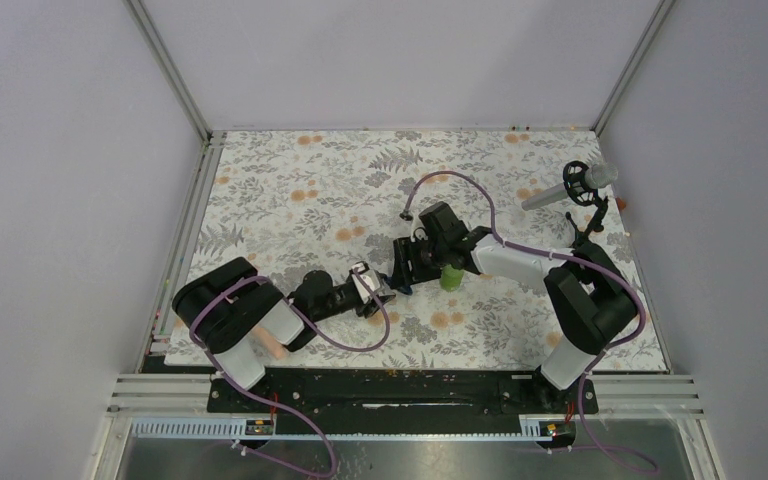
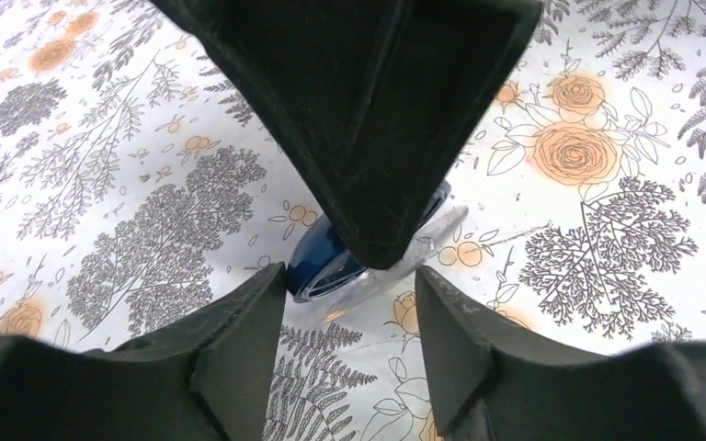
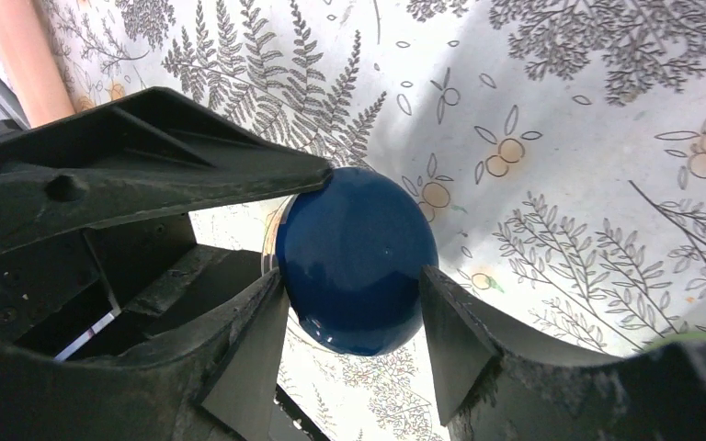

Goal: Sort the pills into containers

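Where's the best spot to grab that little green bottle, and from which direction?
Probably its round side wall, midway up, approached from above: the green bottle stands upright on the mat, and the right arm crowds its far side.

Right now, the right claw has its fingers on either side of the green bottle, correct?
Not quite: the thing between the right claw's fingers is the dark-blue jar, not the green bottle. The right wrist view shows this. The green bottle stands upright beside that claw in the top view.
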Controlling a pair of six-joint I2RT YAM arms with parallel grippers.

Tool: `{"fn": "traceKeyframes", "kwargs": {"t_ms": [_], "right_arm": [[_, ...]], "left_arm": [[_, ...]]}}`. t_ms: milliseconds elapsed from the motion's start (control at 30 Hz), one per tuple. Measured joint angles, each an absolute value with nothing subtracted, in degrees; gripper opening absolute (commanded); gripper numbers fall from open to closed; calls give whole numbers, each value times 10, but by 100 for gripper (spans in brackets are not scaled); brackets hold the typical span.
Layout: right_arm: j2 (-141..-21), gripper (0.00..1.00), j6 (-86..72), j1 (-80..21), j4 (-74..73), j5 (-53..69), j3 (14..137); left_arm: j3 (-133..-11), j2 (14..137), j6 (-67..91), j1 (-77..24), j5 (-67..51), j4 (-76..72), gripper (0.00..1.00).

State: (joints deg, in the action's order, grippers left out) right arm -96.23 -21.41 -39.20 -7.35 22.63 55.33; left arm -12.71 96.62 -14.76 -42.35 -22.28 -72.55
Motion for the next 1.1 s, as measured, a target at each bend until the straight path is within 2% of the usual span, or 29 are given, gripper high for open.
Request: {"fn": "traceKeyframes", "kwargs": {"t_ms": [433,700,1100], "right_arm": [[-985,58,-218,-369,-80,189,553],[-990,48,-216,-369,-86,176,552],[-980,83,-215,-369,-115,165,553]], "left_arm": [[-116,945,-139,-427,-227,-773,52],[-116,934,-136,-427,-227,-774,52],[-103,907,-106,-427,-216,-776,52]]}}
